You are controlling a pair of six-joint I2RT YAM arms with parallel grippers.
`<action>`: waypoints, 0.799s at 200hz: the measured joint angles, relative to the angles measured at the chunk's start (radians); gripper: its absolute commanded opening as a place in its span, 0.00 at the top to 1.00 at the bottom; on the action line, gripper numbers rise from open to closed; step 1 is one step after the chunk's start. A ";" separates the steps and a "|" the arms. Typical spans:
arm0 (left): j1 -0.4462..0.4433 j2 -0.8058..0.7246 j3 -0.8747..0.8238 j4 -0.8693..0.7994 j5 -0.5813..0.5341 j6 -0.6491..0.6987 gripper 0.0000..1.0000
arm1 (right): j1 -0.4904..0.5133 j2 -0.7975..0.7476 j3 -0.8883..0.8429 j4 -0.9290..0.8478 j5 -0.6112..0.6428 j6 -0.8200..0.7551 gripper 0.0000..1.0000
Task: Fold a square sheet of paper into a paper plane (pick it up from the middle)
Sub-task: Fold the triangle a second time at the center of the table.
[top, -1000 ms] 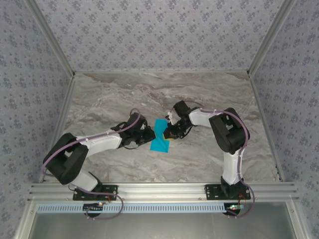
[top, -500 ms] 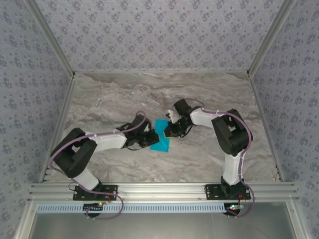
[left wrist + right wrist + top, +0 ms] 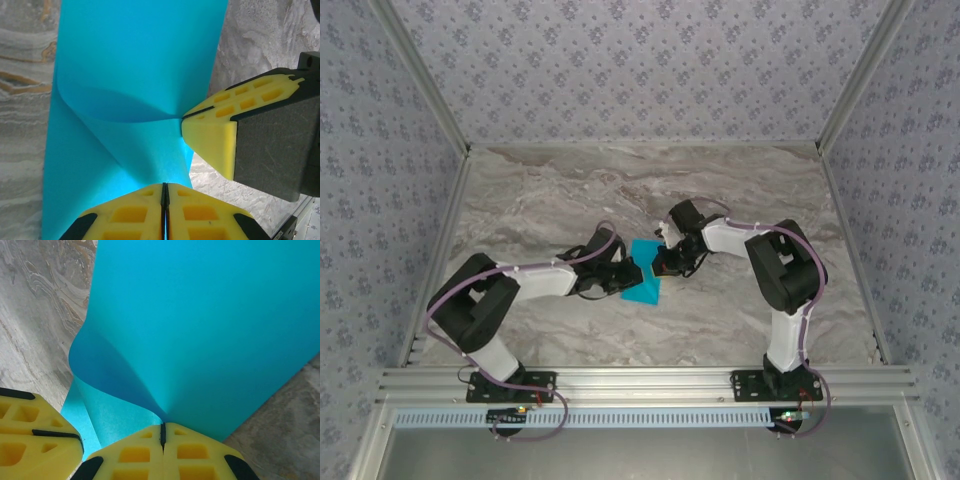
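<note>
The square sheet of paper (image 3: 643,272) is bright cyan and lies mid-table between both arms, bent over itself in a soft curl. My left gripper (image 3: 626,277) comes at it from the left and is almost shut over it, the paper (image 3: 135,60) not yet gripped between the yellow fingertips (image 3: 145,200). From the right, my right gripper (image 3: 661,262) is shut on the curled fold (image 3: 200,315), pinched at its tip (image 3: 162,426). The two grippers sit almost touching; the right one's fingers (image 3: 212,135) show in the left wrist view. A paper plane is out of view.
The marble table (image 3: 570,190) is bounded by patterned walls at the back and sides. An aluminium rail (image 3: 650,380) runs along the near edge by the arm bases. The left gripper's fingers (image 3: 35,435) crowd the lower left of the right wrist view.
My left arm has swung its elbow rightward and pushed its gripper a little closer to the paper. The right arm and the paper have barely moved.
</note>
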 measured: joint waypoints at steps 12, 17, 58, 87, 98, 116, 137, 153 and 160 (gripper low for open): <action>0.000 0.007 0.008 0.000 0.002 0.002 0.89 | 0.000 -0.006 -0.002 0.000 0.002 0.000 0.95; 0.000 0.009 0.010 0.000 0.002 0.004 0.89 | 0.000 -0.009 -0.003 0.000 0.003 0.000 0.95; 0.000 0.013 0.037 0.000 0.002 0.016 0.89 | 0.000 -0.019 -0.006 0.000 0.012 0.000 0.96; 0.000 0.028 0.041 0.002 0.002 0.016 0.89 | -0.003 -0.021 -0.011 -0.002 0.019 0.000 0.96; 0.000 0.041 0.041 0.002 0.003 0.016 0.89 | -0.003 -0.021 -0.013 -0.003 0.019 0.000 0.96; 0.000 0.057 0.041 0.001 0.003 0.016 0.89 | -0.007 -0.023 -0.014 -0.003 0.026 0.000 0.96; 0.000 0.063 0.041 0.002 0.003 0.017 0.89 | -0.011 -0.023 -0.014 -0.003 0.027 0.000 0.96; 0.000 0.064 0.043 0.003 0.003 0.019 0.89 | -0.011 -0.023 -0.014 -0.003 0.029 0.000 0.96; 0.000 0.064 0.045 0.003 0.003 0.019 0.89 | -0.011 -0.023 -0.014 -0.003 0.030 0.001 0.96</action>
